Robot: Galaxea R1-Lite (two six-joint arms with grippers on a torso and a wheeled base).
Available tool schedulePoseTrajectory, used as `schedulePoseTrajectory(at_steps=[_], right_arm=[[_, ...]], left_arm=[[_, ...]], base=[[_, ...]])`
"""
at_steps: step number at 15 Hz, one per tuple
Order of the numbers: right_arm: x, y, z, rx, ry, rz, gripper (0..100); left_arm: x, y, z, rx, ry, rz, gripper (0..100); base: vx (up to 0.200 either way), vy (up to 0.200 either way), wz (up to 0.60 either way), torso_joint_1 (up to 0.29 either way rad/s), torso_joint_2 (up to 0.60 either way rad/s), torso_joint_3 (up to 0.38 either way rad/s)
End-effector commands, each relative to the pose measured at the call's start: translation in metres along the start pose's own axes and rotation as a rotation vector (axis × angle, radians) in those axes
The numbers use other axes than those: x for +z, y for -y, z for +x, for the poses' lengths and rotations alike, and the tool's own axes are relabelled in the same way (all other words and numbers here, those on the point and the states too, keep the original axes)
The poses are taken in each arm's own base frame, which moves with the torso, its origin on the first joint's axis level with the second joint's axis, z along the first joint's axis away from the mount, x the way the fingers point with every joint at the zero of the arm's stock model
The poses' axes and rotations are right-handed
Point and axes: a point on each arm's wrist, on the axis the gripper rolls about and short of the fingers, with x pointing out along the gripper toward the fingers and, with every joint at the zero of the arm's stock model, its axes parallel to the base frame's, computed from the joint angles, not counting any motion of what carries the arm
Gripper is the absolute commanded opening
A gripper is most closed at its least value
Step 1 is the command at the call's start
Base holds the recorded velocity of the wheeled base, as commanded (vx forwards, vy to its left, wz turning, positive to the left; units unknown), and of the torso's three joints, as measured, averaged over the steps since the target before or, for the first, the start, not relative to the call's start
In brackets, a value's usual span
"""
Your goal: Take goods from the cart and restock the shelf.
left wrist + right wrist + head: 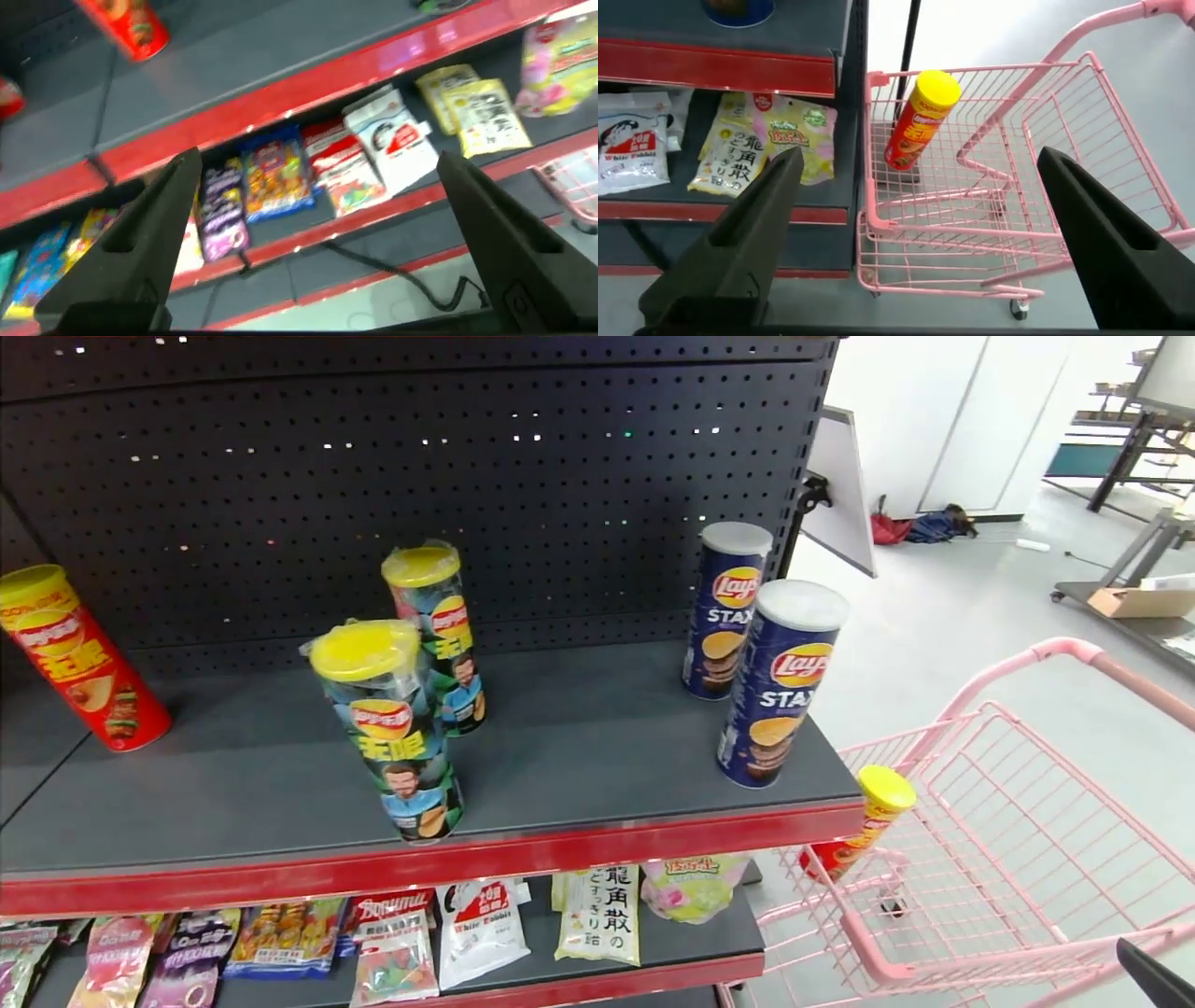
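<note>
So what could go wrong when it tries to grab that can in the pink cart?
1. The red can leans tilted against the wire wall of the cart; the open right gripper could nudge it flat or snag the wires.
2. On the shelf, the front green can and front blue can stand near the edge; a bump while restocking might tip them off.

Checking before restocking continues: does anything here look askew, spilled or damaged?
One thing: the red cylindrical snack can with a yellow lid leans tilted against the wire wall of the pink wire cart instead of standing upright. I see no spill or damage.
</note>
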Motion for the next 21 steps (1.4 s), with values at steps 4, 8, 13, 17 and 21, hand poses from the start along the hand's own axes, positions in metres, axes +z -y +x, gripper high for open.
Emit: schedulePoseTrajectory(at_steps=[4, 8, 13, 17, 21], right_arm=[[-0.0004, -0.0001, 0.0001, 0.0, -0.002, -0.001, 100], [-0.0008, -0.0001, 0.0, 0.0, -0.002, -0.001, 100], [-0.0025, -0.0003, -0.0004, -0.003, -0.004, 0.0, 100], [-0.0039, 0.0, -0.0006, -0.017, -0.008, 0.001, 100], [-0.0096, -0.0008, -0.0017, -0.015, -0.012, 0.001, 100]], left_arm=[[-0.0032, 0.0004, -0.0015, 0.0, 0.018, -0.001, 100], [-0.0033, 0.0005, -0.0017, -0.002, 0.02, -0.002, 100], [-0.002, 0.0017, -0.0025, -0.073, 0.044, -0.001, 100], [-0.0027, 0.0027, -0.0019, -0.1, 0.047, 0.012, 100], [-0.0027, 0.0027, -0.0019, -0.101, 0.049, 0.033, 100]], base=[[0.0, 0.0, -0.6, 0.006, 0.0, 0.002], [0.0, 0.0, -0.3, 0.0, 0.0, 0.0], [0.0, 0.0, 0.0, 0.0, 0.0, 0.0], [0.0, 0.0, 0.0, 0.0, 0.0, 0.0], [0.0, 0.0, 0.0, -0.127, 0.32, 0.177]])
